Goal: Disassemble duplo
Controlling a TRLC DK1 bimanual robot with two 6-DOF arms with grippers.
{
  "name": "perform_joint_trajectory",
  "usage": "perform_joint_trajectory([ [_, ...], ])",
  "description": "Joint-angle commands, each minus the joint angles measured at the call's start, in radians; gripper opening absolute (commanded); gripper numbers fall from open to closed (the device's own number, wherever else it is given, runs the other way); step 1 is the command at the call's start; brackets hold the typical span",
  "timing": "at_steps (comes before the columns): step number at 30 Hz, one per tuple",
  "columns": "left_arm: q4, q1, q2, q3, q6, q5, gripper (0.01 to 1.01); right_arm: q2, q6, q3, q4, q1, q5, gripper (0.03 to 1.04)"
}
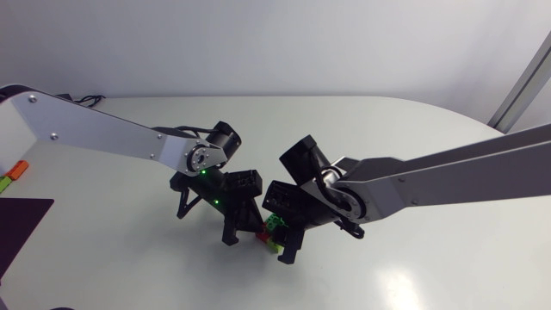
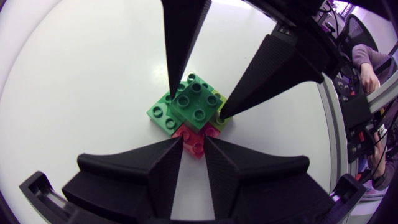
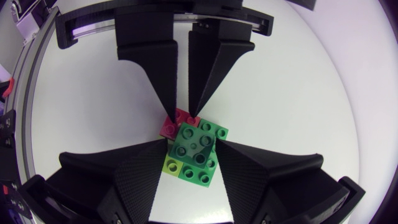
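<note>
We work on a plain white bench whose far edge curves round. A purple mat lies at its left edge, and behind the mat, at that same edge, are a small orange piece and a small green one.

The duplo sits on the bench about midway between the left and right edges, nearer the near edge than the far one. It is a low cluster with all studs facing up. Its long axis runs roughly along the near edge, with the pink brick at the end towards our left arm and the green bricks at the end towards our right arm. A lime brick shows at one lower corner, and a dark green brick rides on top.

Our left fingers stand close together and pinch the pink brick from both sides. Our right fingers stand wide apart and press on the green bricks from two sides, holding them. The two pairs of fingers come at the duplo from opposite ends, their tips nearly meeting over it
</note>
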Motion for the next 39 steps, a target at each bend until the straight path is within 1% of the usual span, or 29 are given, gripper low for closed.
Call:
perform_joint_trajectory([
  [1, -0.008, -0.002, 0.028, 0.02, -0.015, 0.013, 0.259, 0.026, 0.002, 0.009, -0.002, -0.01, 0.0, 0.58],
  [6, -0.009, -0.021, 0.053, 0.017, -0.013, 0.013, 0.259, 0.026, 0.002, 0.01, -0.002, -0.008, -0.002, 0.58],
  [13, -0.009, -0.024, 0.055, 0.02, -0.013, 0.013, 0.259, 0.046, 0.012, 0.015, 0.006, -0.007, 0.001, 0.58],
  [18, -0.009, -0.024, 0.053, 0.017, -0.013, 0.013, 0.259, 0.058, 0.018, 0.015, 0.001, 0.007, 0.047, 0.57],
  [19, -0.009, -0.024, 0.051, 0.017, -0.013, 0.013, 0.259, 0.058, 0.018, 0.01, 0.001, 0.013, 0.063, 0.51],
  [20, -0.009, -0.024, 0.05, 0.015, -0.013, 0.013, 0.259, 0.057, 0.015, 0.009, 0.0, 0.016, 0.064, 0.42],
  [23, -0.008, -0.025, 0.05, 0.012, -0.012, 0.008, 0.259, 0.049, 0.015, 0.004, -0.014, 0.026, 0.064, 0.3],
  [25, -0.006, -0.03, 0.048, 0.011, -0.012, 0.002, 0.259, 0.04, 0.025, 0.03, -0.077, 0.013, 0.011, 0.26],
  [27, -0.002, -0.036, 0.045, 0.006, -0.012, -0.002, 0.259, 0.034, 0.047, 0.076, -0.161, -0.022, -0.112, 0.25],
  [29, 0.003, -0.041, 0.041, 0.002, -0.013, -0.008, 0.259, 0.037, 0.047, 0.124, -0.244, -0.06, -0.206, 0.25],
  [30, 0.004, -0.042, 0.041, 0.002, -0.013, -0.012, 0.259, 0.035, 0.047, 0.138, -0.262, -0.076, -0.249, 0.25],
  [33, 0.009, -0.045, 0.039, 0.0, -0.015, -0.018, 0.259, 0.032, 0.045, 0.155, -0.292, -0.093, -0.31, 0.25],
  [35, 0.009, -0.047, 0.036, -0.001, -0.015, -0.021, 0.259, 0.029, 0.047, 0.161, -0.298, -0.103, -0.322, 0.25],
  [38, 0.007, -0.044, 0.027, -0.001, -0.015, -0.025, 0.259, 0.029, 0.041, 0.152, -0.284, -0.117, -0.305, 0.26],
  [39, 0.007, -0.041, 0.024, -0.001, -0.015, -0.027, 0.261, 0.028, 0.036, 0.139, -0.27, -0.117, -0.273, 0.26],
])
